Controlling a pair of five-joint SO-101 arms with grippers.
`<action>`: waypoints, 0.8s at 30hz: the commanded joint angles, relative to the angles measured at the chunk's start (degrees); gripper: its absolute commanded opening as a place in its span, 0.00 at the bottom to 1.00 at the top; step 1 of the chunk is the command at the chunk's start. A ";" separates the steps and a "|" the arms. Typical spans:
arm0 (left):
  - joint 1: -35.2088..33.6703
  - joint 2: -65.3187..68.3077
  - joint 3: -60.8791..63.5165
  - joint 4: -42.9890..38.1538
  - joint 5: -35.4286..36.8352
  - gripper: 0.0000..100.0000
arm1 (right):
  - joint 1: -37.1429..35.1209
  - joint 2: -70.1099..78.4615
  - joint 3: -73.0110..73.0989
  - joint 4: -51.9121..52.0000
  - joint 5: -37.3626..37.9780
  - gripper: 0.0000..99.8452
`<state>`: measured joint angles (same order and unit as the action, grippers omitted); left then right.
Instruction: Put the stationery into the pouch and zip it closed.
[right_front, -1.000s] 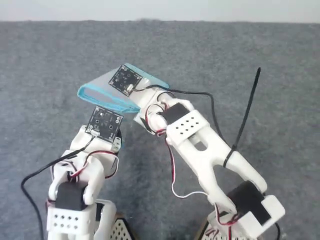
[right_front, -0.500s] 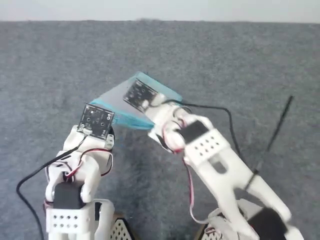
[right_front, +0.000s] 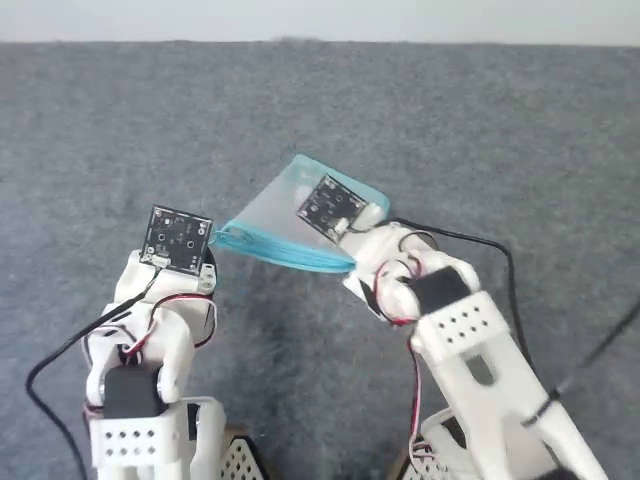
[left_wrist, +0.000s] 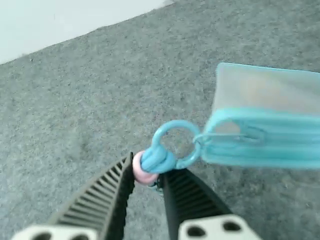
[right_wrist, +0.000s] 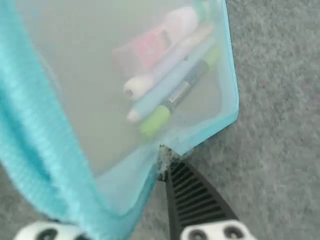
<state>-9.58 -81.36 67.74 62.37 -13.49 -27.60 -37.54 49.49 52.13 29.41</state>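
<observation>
Since the pens lie inside the pouch, near the middle of the table, loading looks done. The left gripper pinches the zip pull, and the right gripper clamps the pouch's corner. The zip seems nearly shut, though that is unclear.

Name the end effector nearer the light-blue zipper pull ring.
Left: the left end effector pinches the light-blue zipper pull ring; the right end effector clamps the translucent blue pouch farther off.
</observation>
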 joint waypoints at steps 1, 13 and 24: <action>-1.58 -0.09 -1.36 -2.55 0.09 0.01 | 6.29 -6.20 1.41 5.49 4.57 0.01; -1.32 -0.09 0.66 -3.60 -0.26 0.01 | 18.68 -8.66 1.67 8.66 12.66 0.01; 12.66 -0.09 7.96 -5.45 0.09 0.15 | 18.68 -9.36 1.41 13.41 0.00 0.07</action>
<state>-1.93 -81.45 75.30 59.21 -13.58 -9.58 -44.57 51.87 63.30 33.63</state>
